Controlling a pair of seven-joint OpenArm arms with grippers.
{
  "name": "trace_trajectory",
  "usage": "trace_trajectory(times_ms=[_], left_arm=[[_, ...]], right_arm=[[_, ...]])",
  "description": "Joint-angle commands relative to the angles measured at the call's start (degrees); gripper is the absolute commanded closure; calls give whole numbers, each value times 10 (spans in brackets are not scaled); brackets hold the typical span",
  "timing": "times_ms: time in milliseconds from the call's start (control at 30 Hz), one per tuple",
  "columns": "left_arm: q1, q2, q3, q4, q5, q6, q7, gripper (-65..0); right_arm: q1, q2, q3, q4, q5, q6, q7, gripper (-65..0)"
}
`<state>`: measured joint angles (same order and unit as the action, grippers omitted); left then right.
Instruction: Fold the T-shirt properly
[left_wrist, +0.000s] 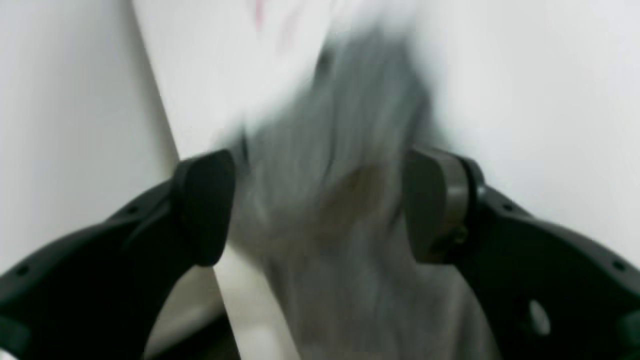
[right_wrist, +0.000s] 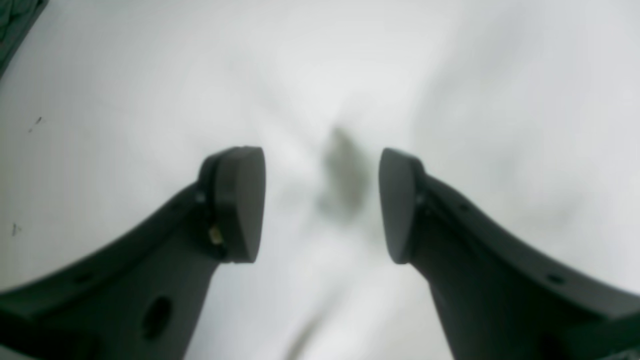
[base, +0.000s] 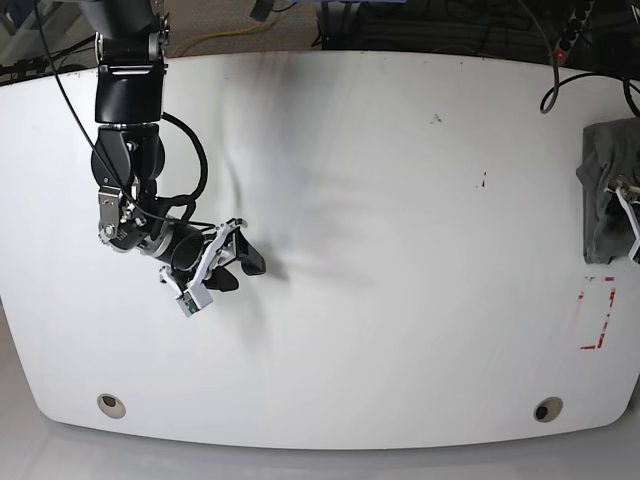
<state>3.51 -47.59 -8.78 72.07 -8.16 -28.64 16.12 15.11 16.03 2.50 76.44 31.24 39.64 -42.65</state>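
Observation:
The grey T-shirt (base: 603, 188) lies bunched in a small heap at the far right edge of the white table (base: 380, 200). In the left wrist view the T-shirt (left_wrist: 340, 165) shows as a blurred grey mass running up between and past the two fingers. My left gripper (left_wrist: 320, 205) is open wide, and no pad is seen pressing on the cloth. My right gripper (right_wrist: 320, 200) is open over bare table, with only a shadow between its fingers. In the base view the right gripper (base: 235, 258) hangs low at the left, far from the shirt.
A red outlined rectangle (base: 597, 314) is marked on the table just in front of the shirt. Two round holes (base: 111, 404) (base: 545, 410) sit near the front edge. Cables run along the back edge. The table's edge (left_wrist: 155, 90) crosses the left wrist view at the left.

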Motion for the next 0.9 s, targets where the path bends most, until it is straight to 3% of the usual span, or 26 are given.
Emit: trace_trajectory(times_ms=[0,100,167,267,400,600,700,867], left_arm=[[17,-19,-35,41,-9,9,-6,-478],[37,10,-57,88,-11,9,-6,-479],[36,51,-66,119,-9,13,-10,-479],[37,104,-81,155,-8,50,-16,-479],[37,196,-77,176,23,104,-89,-482],[42,316,-29,163,104,142,-199,-479],[70,353,-17,168,123,158,-214,-478],[132,395,-5,203,126,159,-213,-478]], right_arm=[[16,18,5,11,-5,4,17,-349],[16,21,6,12,-62,4,38,-347],[15,21,6,12,-112,4,85,-331],[3,21,6,8,-178,4,163,-271],[-26,21,7,1,-251,1,281,-244],[-82,38,9,-16,-272,-68,429,-284],[-119,47,25,-16,-268,-94,457,-284],[-190,46,82,-10,-267,-94,483,-284]])
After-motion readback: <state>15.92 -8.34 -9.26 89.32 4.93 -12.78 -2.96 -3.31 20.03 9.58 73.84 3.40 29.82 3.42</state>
